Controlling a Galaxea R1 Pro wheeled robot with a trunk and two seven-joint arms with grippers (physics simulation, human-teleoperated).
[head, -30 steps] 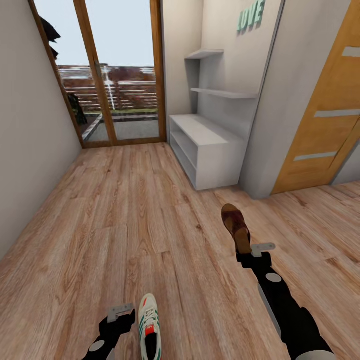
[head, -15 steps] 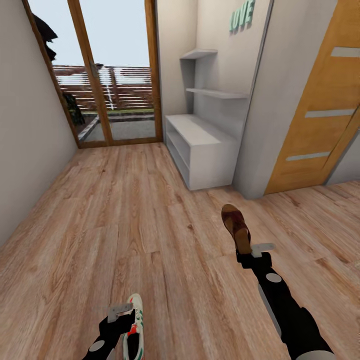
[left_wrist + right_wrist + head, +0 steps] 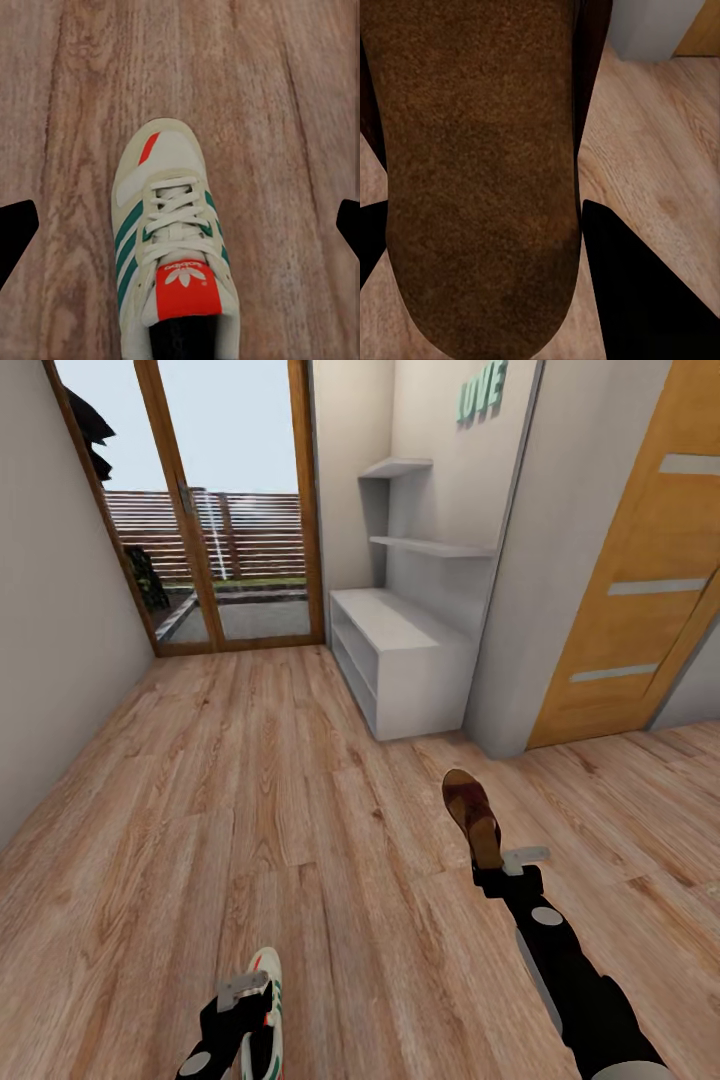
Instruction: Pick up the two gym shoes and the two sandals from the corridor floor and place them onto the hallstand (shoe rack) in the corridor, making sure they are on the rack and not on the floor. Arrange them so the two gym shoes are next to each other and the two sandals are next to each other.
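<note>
My right claw (image 3: 497, 868) pinches a brown sandal (image 3: 472, 813) by its heel end, toe pointing ahead toward the hallstand (image 3: 405, 650), so I can slide it straight onto the flat top. My left claw (image 3: 247, 1010) sits at a gym shoe (image 3: 174, 240); its fingers are spread wide of the shoe in the wrist view, the shoe apparently loose on the corridor floor (image 3: 250, 790).

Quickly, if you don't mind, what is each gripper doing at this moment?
Left gripper: jaws open, wide of the white lace-up sneaker with green stripes.
Right gripper: shut on the brown leather-look sandal.
</note>
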